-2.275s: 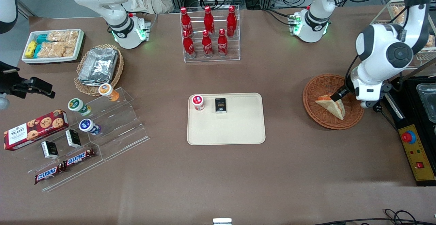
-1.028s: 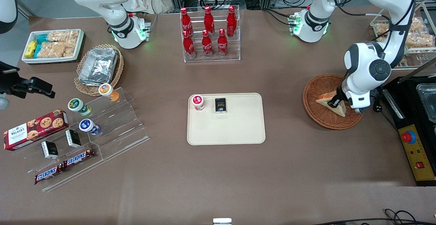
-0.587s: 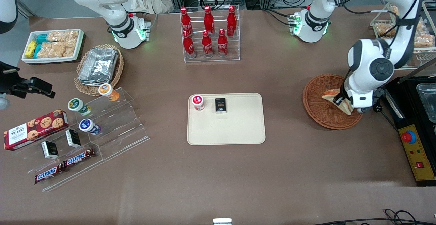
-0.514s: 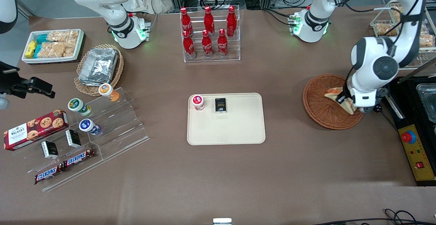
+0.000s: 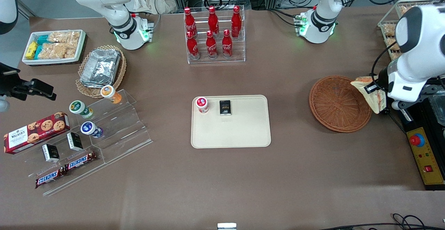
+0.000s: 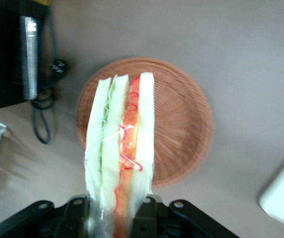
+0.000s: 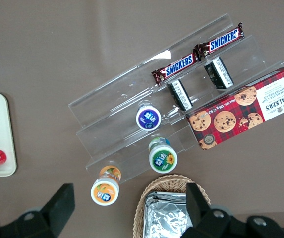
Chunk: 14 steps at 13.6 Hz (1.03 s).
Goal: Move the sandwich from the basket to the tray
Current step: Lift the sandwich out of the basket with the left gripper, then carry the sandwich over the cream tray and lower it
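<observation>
At the right of the front frame we see the gripper (image 5: 372,90) clamped on the sandwich (image 5: 371,93), raised clear of the empty basket (image 5: 339,103). We judge transfer to the central tray (image 5: 243,132) and release remain.

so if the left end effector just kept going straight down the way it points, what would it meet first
Probably the round reddish-brown wicker basket, now empty: the left end effector, shut on the white-bread triangular sandwich, points down at it from above, though depth is unclear.

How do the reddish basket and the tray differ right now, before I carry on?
The basket is round, woven and reddish-brown; the tray is rectangular, smooth and cream. The basket holds nothing, while the tray carries a red-capped cup and a small black box. The gripper, above the table beside the basket, holds the sandwich. Both are shallow.
</observation>
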### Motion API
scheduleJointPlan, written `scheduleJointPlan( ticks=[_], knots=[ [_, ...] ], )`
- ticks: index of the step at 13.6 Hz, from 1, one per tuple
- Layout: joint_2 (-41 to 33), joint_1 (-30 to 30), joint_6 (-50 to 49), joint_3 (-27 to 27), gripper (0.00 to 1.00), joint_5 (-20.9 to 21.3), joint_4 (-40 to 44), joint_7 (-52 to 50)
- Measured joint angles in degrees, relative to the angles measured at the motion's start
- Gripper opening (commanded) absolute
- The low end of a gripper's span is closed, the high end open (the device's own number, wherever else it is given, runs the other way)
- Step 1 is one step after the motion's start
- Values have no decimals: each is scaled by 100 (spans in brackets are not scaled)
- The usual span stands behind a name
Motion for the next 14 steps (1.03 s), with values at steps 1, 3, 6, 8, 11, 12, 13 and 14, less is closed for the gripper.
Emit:
scheduleJointPlan(
  ticks=[1,3,6,8,11,12,13,14],
  knots=[
    [3,-10,-160,-176,0,-105,281,133],
    [15,-34,-333,-681,0,-327,725,265],
    [93,-67,-283,-1578,0,-509,936,93],
    [302,-82,105,-2115,0,-520,931,-392],
    [913,-162,810,-2706,0,-501,882,-1154],
    [1148,-245,1111,-2758,0,-498,826,-1257],
    [1380,-327,1451,-2767,0,-493,741,-1300],
    [1593,-382,1796,-2766,0,-477,625,-1308]
  ],
)
